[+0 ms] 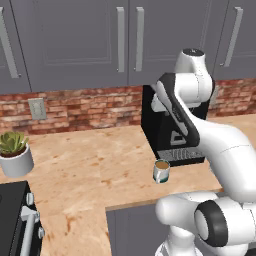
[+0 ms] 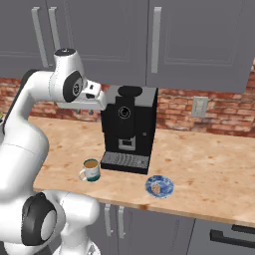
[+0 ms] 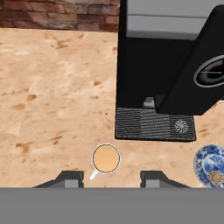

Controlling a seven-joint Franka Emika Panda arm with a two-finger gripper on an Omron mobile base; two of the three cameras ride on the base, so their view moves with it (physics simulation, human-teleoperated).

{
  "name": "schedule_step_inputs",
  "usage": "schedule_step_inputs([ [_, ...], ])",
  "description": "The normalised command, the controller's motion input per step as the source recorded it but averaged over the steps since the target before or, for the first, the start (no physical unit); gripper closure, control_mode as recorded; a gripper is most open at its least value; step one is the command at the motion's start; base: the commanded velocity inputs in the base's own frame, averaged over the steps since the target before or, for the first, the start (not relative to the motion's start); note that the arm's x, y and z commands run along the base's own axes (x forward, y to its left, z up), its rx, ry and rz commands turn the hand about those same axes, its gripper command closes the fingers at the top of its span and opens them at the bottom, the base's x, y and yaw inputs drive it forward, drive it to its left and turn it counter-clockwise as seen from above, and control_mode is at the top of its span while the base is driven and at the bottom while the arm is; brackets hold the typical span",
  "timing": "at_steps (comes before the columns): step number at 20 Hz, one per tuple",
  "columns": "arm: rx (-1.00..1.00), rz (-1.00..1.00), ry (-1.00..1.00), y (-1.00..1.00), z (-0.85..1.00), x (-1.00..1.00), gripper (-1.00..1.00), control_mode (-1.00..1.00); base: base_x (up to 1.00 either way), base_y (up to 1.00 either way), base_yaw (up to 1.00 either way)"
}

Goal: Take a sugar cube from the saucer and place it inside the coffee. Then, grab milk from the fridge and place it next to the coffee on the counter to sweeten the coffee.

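The end effector [image 3: 111,177] hangs high above the desk [image 3: 52,87], its two finger tips standing apart with nothing between them — no cube is held. Straight below, the coffee [image 3: 106,158] stands on the desk, just in front of the black coffee machine [image 2: 130,127], full of brown liquid. The saucer [image 2: 159,186] lies on the other side of the machine's drip tray [image 3: 153,124], near the front edge of the desk, well apart from the mug — a small brownish sugar cube [image 3: 215,176] rests on it. A potted plant [image 1: 15,152] stands far at the left
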Motion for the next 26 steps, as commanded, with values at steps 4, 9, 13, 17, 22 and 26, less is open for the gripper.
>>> schedule_step_inputs([
  [4, 0.0, 0.0, -0.07, -0.18, -0.2, -0.4, -1.0, -1.0, 0.0, 0.0, 0.0],
  [9, 0.0, -0.02, -0.21, -0.54, -0.41, -0.71, -1.0, -1.0, 0.0, 0.0, 0.0],
  [13, 0.0, -0.07, -0.14, -0.74, -0.56, -0.35, -1.0, -1.0, 0.0, 0.0, 0.0],
  [17, 0.0, -0.07, -0.02, -0.77, -0.47, -0.01, -1.0, -1.0, 0.0, 0.0, 0.0],
  [22, 0.03, -0.16, 0.0, -0.9, -0.6, -0.11, -1.0, -1.0, 0.0, 0.0, 0.0],
  [26, 0.11, -0.2, 0.07, -0.98, -0.39, -0.01, -1.0, -1.0, 0.0, 0.0, 0.0],
])
